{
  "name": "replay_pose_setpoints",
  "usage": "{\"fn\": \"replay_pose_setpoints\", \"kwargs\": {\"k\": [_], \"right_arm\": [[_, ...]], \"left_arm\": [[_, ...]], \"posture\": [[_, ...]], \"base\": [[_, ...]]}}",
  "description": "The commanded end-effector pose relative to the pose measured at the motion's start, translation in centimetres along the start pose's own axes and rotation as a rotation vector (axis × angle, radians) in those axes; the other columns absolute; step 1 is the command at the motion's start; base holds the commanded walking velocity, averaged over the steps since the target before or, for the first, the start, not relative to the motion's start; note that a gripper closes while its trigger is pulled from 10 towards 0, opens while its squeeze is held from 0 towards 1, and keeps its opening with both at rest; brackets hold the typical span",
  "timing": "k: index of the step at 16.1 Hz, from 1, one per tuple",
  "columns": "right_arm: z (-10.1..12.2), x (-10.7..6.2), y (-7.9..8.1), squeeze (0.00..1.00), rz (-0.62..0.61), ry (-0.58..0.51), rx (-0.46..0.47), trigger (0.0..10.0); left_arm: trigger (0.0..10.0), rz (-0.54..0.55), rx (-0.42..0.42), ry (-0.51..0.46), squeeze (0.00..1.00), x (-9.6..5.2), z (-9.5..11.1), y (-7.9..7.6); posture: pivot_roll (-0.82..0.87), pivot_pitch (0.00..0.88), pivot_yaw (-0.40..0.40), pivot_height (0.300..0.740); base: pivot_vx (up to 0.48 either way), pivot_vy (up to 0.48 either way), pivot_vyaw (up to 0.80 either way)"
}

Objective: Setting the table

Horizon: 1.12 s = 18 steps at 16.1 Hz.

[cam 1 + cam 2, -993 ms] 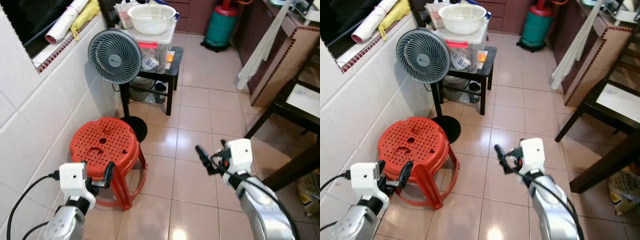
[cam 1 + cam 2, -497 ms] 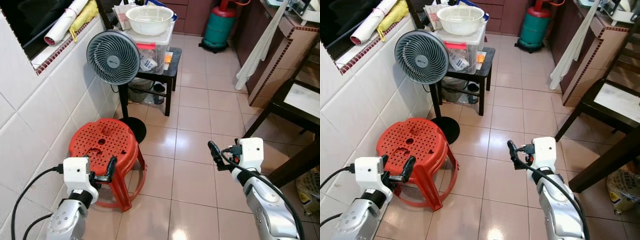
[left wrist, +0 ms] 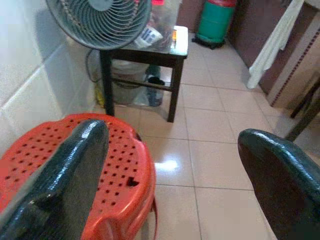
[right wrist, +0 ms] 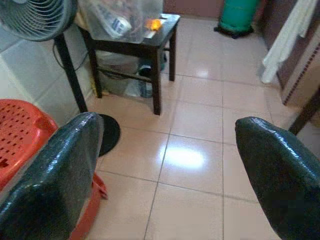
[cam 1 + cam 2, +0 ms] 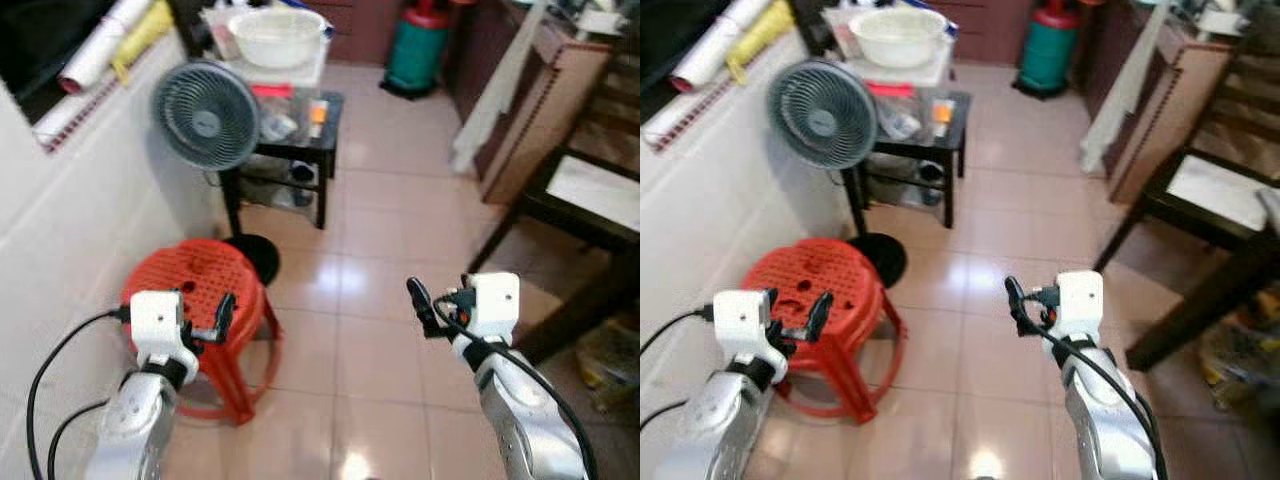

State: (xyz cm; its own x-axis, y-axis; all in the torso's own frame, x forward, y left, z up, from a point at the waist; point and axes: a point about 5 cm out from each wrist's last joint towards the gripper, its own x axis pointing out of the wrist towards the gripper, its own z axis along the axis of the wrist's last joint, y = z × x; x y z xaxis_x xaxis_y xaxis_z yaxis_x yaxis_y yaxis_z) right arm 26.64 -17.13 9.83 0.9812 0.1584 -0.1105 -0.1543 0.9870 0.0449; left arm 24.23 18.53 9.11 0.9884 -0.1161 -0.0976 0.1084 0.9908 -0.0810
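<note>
The left gripper [image 3: 170, 165] is raised over the near edge of the round red perforated plastic stool [image 5: 190, 300], its two black fingers spread wide apart with nothing between them. The right gripper [image 4: 165, 170] is held up over bare tile well to the right of the stool, fingers likewise spread wide and holding nothing. The stool stands on the glossy beige tiled floor [image 5: 370, 330], close against the white tiled wall [image 5: 60, 220] on the robot's left. Just beyond the stool is the round black base of a grey pedestal fan [image 5: 205, 113], whose grille faces into the room. Beyond the fan, farther from the stool, a small black side table [image 5: 300, 130] carries a clear plastic storage box [image 5: 285, 90], and on the box's lid sits a white plastic bowl [image 5: 276, 35]. Farther still from the stool, at the far end of the floor, stands a green gas cylinder with a red top [image 5: 415, 50]. Across the floor to the right of the stool are a brown counter with a white cloth [image 5: 490, 95] draped down its end, and a dark wooden chair with a pale seat [image 5: 590, 195]. Both head views are slightly blurred.
</note>
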Motion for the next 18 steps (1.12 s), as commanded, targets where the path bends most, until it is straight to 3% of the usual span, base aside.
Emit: {"fn": "replay_pose_setpoints", "kwargs": {"k": [1, 3, 6, 10, 14, 18], "right_arm": [[0.2, 0.0, 0.1, 0.00, -0.002, -0.006, 0.006, 10.0], [0.0, 0.1, 0.6, 0.00, -0.011, -0.002, 0.016, 10.0], [0.1, -0.1, 1.4, 0.00, -0.005, -0.007, 0.021, 10.0], [0.1, -0.2, 1.3, 0.00, -0.032, -0.014, 0.033, 10.0], [0.5, -0.3, 1.4, 0.00, -0.039, -0.036, 0.027, 10.0], [0.1, -0.5, 1.3, 0.00, -0.055, -0.006, 0.036, 10.0]], "left_arm": [[10.0, 0.000, -0.017, 0.016, 0.00, -0.1, -0.2, 0.4], [10.0, -0.011, 0.001, 0.020, 0.00, -0.3, -0.1, 0.5], [10.0, -0.014, 0.002, 0.032, 0.00, -0.5, -0.3, 0.5], [10.0, -0.014, -0.019, 0.023, 0.00, -0.2, 0.1, 0.6], [10.0, 0.012, -0.004, 0.021, 0.00, 0.2, 0.3, 1.0], [10.0, 0.024, -0.003, 0.016, 0.00, 0.6, 0.6, 1.5]], "posture": [[-0.12, 0.130, -0.014, 0.740], [-0.12, 0.140, -0.003, 0.740], [-0.12, 0.155, 0.002, 0.740], [-0.12, 0.167, 0.004, 0.740], [-0.12, 0.172, 0.006, 0.740], [-0.13, 0.176, 0.007, 0.740]], "base": [[0.000, 0.000, 0.00], [0.000, 0.000, -0.80], [0.000, 0.000, 0.00], [0.000, 0.000, -0.60], [0.000, 0.000, 0.00], [0.000, 0.000, -0.80]]}}
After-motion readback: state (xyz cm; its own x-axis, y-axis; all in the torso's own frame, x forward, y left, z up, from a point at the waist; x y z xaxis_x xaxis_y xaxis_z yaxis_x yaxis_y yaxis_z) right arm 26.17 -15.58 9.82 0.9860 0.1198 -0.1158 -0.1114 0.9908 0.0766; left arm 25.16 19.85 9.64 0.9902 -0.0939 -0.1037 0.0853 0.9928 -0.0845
